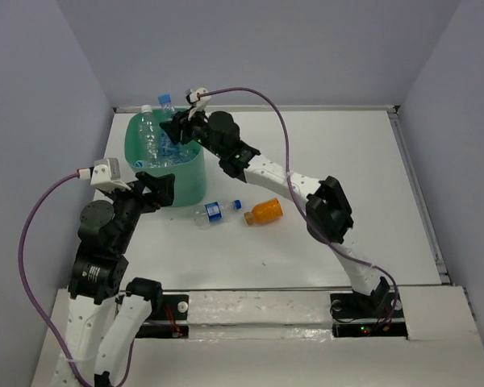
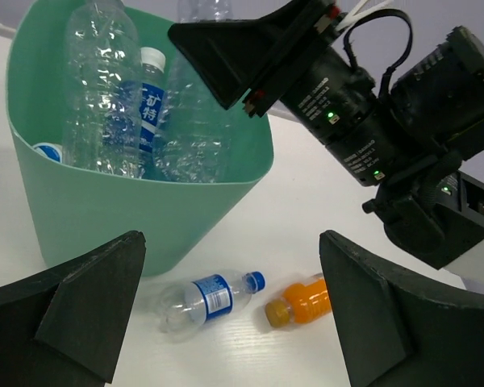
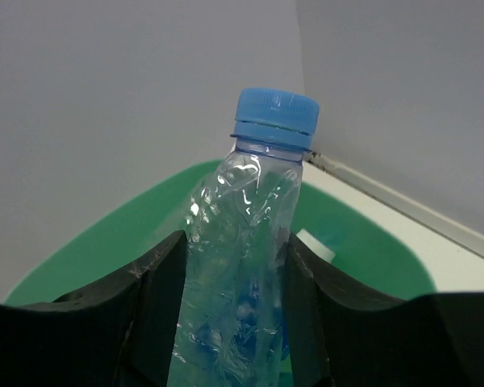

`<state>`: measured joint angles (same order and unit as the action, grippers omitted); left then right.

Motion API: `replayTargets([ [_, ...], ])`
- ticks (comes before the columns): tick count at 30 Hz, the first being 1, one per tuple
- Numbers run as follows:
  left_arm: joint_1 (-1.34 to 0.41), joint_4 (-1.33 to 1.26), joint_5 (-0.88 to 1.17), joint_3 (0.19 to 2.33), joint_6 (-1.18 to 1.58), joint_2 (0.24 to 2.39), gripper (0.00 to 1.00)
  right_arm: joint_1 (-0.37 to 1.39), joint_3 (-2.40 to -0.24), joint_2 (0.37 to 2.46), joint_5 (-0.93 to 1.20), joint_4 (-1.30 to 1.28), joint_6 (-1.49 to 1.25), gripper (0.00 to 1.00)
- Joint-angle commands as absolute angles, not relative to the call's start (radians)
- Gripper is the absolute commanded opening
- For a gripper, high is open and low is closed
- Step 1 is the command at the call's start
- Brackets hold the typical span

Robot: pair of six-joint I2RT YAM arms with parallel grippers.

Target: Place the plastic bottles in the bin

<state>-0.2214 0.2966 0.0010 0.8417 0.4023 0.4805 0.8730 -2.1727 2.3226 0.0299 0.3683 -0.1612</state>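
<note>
The right gripper (image 1: 179,129) is opening around a clear blue-capped bottle (image 3: 242,234), letting it go upright in the green bin (image 1: 190,182), where several other bottles (image 2: 105,97) stand. The left gripper (image 1: 160,188) hangs spread wide and empty beside the bin's near wall. A blue-labelled bottle (image 1: 214,213) and an orange bottle (image 1: 264,212) lie side by side on the worktop (image 1: 347,153) near the bin.

Your left tool (image 2: 230,250) gapes wide; ahead, a clear bottle (image 2: 210,298) and an orange bottle (image 2: 302,300) lie on the bench (image 2: 306,185) beside the bin (image 2: 145,218).
</note>
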Motion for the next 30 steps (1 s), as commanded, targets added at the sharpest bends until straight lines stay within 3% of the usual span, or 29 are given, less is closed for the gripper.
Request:
replayTargets([
  [1, -0.222, 0.304, 0.11, 0.864, 0.391, 0.497, 0.99, 0.885, -2.094, 2.169, 0.041, 0.483, -0.16, 0.59],
  [6, -0.224, 0.282, 0.274, 0.871, 0.396, 0.554, 0.99, 0.885, -1.982, 2.03, 0.034, 0.419, -0.173, 0.81],
  [14, -0.239, 0.135, 0.558, 0.822, 0.466, 0.682, 0.99, 0.836, -1.574, 1.677, -0.066, 0.4, -0.227, 0.87],
  [16, -0.334, 0.072, 0.51, 0.819, 0.476, 0.756, 0.99, 0.806, -1.467, 1.56, -0.098, 0.397, -0.279, 0.86],
  [21, -0.711, 0.054, 0.137, 0.914, 0.376, 0.972, 0.99, 0.603, -1.09, 1.329, -0.063, 0.387, -0.5, 0.86],
  [30, -0.956, -0.084, -0.064, 0.995, 0.097, 1.34, 0.99, 0.41, -0.77, 1.002, -0.089, 0.333, -0.601, 0.86],
])
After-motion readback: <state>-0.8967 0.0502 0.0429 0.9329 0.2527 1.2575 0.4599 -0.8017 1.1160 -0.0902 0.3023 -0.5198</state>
